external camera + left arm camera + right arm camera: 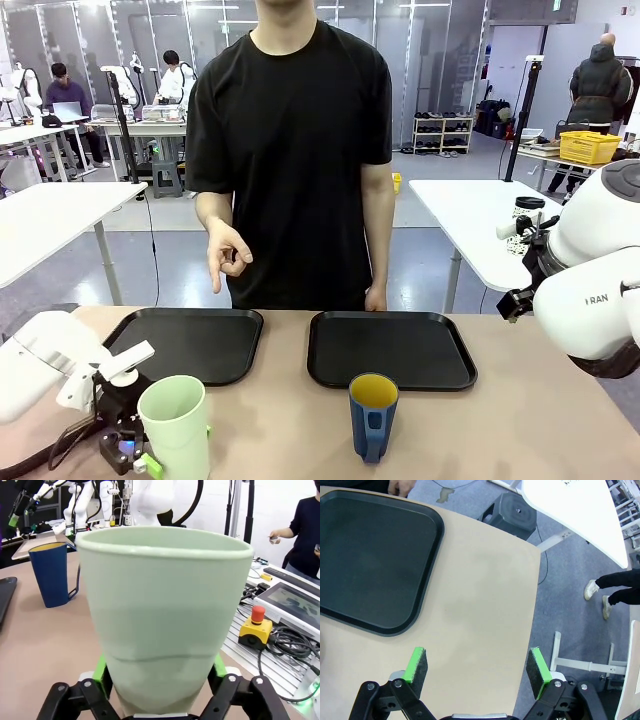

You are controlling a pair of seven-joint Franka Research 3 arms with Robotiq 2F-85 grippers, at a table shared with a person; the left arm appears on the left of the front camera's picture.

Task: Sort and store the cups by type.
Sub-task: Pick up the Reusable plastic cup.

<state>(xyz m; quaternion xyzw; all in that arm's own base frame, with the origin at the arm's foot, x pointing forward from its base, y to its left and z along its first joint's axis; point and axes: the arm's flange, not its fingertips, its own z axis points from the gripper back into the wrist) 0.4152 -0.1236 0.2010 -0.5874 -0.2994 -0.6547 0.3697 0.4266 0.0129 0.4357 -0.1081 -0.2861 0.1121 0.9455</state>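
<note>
1. Near left: the left gripper (160,687) is clamped on the lower part of the pale green tumbler (175,425), which is upright
2. Near middle: the blue mug (373,415) stands free on the table (520,430), right of the tumbler, just before the right tray (390,350)
3. Right: the right gripper (477,667) hangs with jaws wide apart over bare table beside that tray
4. Farther left: the left tray (190,345)
5. Far: a person, one hand (228,255) raised, the other hand (375,298) at the table's far edge

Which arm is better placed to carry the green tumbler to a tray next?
Left: the left gripper is shut on the green tumbler; the right gripper hangs open over the table, holding nothing.
</note>
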